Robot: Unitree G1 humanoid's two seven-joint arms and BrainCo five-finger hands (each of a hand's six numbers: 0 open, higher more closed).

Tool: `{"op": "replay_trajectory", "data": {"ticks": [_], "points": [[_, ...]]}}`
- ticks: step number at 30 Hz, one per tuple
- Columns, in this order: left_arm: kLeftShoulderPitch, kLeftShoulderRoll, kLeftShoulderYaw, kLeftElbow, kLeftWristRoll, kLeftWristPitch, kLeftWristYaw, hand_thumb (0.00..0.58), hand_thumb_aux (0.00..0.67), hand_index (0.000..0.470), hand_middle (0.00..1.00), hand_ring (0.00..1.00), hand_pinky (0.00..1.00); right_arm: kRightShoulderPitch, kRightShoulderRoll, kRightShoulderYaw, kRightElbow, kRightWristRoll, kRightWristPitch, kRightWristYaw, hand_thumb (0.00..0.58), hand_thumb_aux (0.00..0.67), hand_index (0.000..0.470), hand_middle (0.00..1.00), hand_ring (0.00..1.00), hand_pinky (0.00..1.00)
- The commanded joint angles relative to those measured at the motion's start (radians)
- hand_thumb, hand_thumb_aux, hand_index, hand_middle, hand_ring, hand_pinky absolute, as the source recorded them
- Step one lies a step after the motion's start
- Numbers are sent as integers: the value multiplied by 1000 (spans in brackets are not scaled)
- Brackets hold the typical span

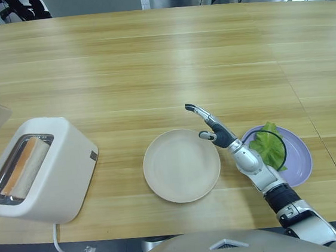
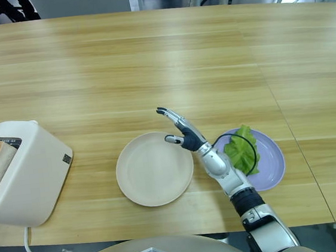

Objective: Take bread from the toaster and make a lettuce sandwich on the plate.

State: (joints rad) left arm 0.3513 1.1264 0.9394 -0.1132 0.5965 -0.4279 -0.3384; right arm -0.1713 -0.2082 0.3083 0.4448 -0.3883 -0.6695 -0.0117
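Still to come is getting the other slice of bread [image 1: 25, 167] out, and it sits in the slot of the toaster [image 1: 52, 168], well to the left of the plate [image 1: 162, 187], with its top edge showing above the slot. The right hand [image 1: 220, 134] hovers just over the plate's right rim, fingers [image 1: 195, 108] stretched out and slightly spread, holding nothing. From that side it is a long reach across the plate, so the side nearer the toaster looks the better approach.

To do it well, I would come down from above the slot, pinch the slice across its flat faces near the exposed top, and draw it straight up along the slot line. A sideways pull would likely drag it against the slot wall or shove the light-looking toaster across the tabletop [image 1: 149, 62]. The slice already out should go flat in the middle of the plate, which is bare and ready.

Right of the plate, almost touching it, stands a purple dish [image 1: 301, 160] carrying the lettuce [image 1: 267, 145]. A thin black cable [image 1: 283, 144] loops over the leaf, and it could snag when the lettuce is picked up. The toaster's white cord [image 1: 59, 243] trails off the tabletop's near edge, left of the plate, and may tug if the toaster shifts.
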Motion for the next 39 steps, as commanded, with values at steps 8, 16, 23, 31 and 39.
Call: {"op": "replay_trajectory", "data": {"ticks": [8,16,23,31,39], "points": [[-278,127,-253,28,-40,-59,104,580,670,460,0,0,0,-29,-5,-2,33,-16,-15,-11,0,0,0,0,0,0],[-665,100,-643,93,-131,-75,67,580,670,460,0,0,0,-85,-125,-142,-26,39,-19,-35,0,0,0,0,0,0],[-910,-75,-911,136,-285,-88,-115,580,670,460,0,0,0,-100,-252,-309,-63,70,-9,-90,0,0,0,0,0,0],[-964,-311,-1164,168,-417,-53,-380,580,670,460,0,0,0,-96,-301,-414,-118,69,-19,-136,0,0,0,0,0,0],[-939,-464,-1308,277,-451,-11,-546,580,670,460,0,0,0,-95,-293,-407,-141,44,-12,-133,0,0,0,0,0,0]]}}
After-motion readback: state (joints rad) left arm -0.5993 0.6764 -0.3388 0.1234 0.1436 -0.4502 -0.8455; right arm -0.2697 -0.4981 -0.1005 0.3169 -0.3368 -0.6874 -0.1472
